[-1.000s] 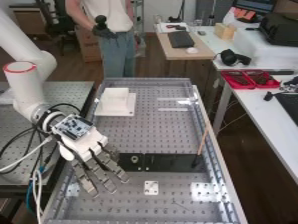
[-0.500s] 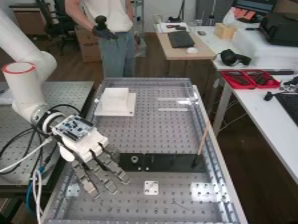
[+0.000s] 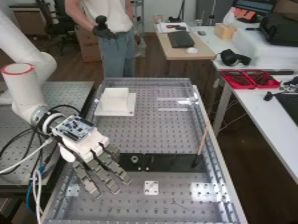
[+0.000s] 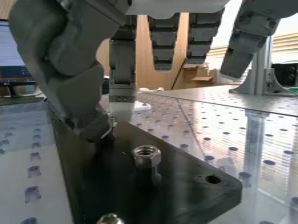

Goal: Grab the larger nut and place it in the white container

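Hand (image 3: 88, 146): fingers extended, apart. Nut (image 4: 146, 157) stands on black plate (image 4: 193, 195); second metal piece (image 4: 110, 219) partly cut off.

Brown floor (image 3: 149, 68), 1 wood-topped table (image 3: 174, 53), white desk (image 3: 251, 102)

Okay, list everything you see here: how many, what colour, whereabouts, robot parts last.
Perforated bench: one, grey, centre.
White container: one, white, bench's far left.
Black plate: one, black, across the bench.
Nut-like pieces: two, silver, on the plate; one partly cut off.
Square piece: one, white, nearer than the plate.
Thin stick: one, brown, dark end by the plate's right end.
Trays: two, red, right-hand table.
Flat object: one, dark, wooden desk.
Arm: one, white, left.
Hand: one, dark grey fingers, over the bench's near left.
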Robot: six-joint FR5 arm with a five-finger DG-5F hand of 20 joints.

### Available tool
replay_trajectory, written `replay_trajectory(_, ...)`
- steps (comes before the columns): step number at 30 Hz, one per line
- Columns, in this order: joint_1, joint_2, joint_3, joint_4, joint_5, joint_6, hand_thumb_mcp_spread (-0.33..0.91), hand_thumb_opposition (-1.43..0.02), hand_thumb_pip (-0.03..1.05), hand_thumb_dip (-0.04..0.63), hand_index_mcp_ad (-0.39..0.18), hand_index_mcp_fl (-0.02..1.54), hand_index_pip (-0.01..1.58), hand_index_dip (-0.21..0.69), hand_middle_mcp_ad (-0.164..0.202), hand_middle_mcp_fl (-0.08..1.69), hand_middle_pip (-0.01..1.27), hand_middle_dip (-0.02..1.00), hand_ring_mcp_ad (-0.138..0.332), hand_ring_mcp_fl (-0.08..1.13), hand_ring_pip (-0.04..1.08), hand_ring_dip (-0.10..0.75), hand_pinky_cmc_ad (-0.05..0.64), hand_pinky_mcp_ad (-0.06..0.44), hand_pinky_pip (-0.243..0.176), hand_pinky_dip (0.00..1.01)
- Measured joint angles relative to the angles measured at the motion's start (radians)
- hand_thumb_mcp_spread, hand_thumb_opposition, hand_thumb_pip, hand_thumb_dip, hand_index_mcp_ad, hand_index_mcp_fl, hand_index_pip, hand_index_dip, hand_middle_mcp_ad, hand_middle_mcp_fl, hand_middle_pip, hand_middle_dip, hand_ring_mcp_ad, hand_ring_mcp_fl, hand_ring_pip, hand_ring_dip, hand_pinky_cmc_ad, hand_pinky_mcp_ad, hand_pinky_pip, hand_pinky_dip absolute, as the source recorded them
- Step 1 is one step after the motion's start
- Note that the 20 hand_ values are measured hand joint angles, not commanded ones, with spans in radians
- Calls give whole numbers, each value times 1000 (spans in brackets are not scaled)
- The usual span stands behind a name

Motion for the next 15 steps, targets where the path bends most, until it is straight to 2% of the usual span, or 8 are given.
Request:
replay_trajectory(7,-3,1,0,4,-6,-3,354,-871,742,236,-126,138,1564,141,87,84,136,222,143,10,91,119,319,297,-93,452)
replay_trajectory(15,1,2,0,1,5,7,356,-876,738,236,-126,138,1564,143,87,84,136,222,143,10,93,119,316,295,-93,452)
